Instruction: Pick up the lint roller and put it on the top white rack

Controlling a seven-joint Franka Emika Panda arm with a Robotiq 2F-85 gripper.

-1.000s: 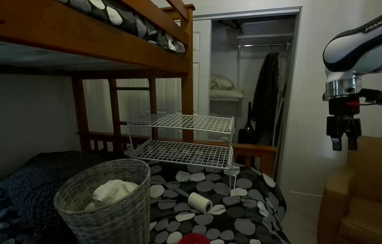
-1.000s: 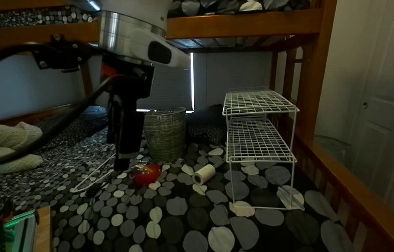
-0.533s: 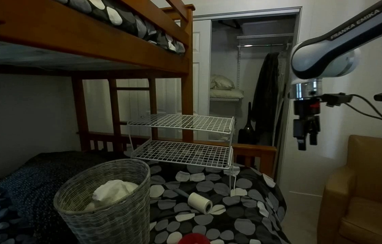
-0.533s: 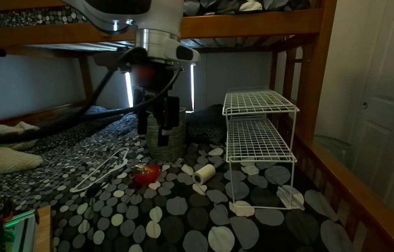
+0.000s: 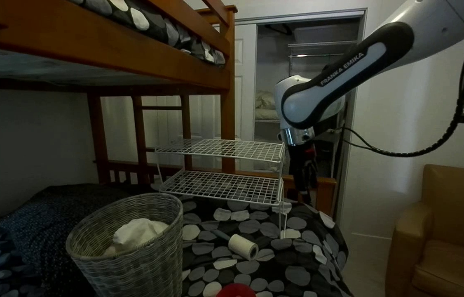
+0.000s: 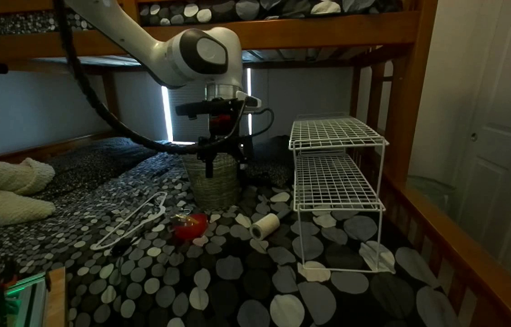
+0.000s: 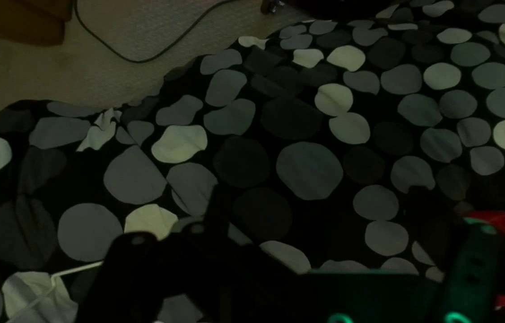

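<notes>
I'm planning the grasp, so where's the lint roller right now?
In an exterior view, the lint roller lies on the bed, right of the red bowl and left of the white rack.

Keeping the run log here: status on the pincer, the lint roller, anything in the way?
Pincer open, nothing held. Lint roller lying on the bedspread, not yet picked up. Nothing seen atop it; white rack close by.

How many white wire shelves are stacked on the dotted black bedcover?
2. In both exterior views, the upper white wire shelf is above the lower white wire shelf, which stands on the dotted black bedcover. Parts of the bedcover are hidden, so I cannot exclude more.
</notes>
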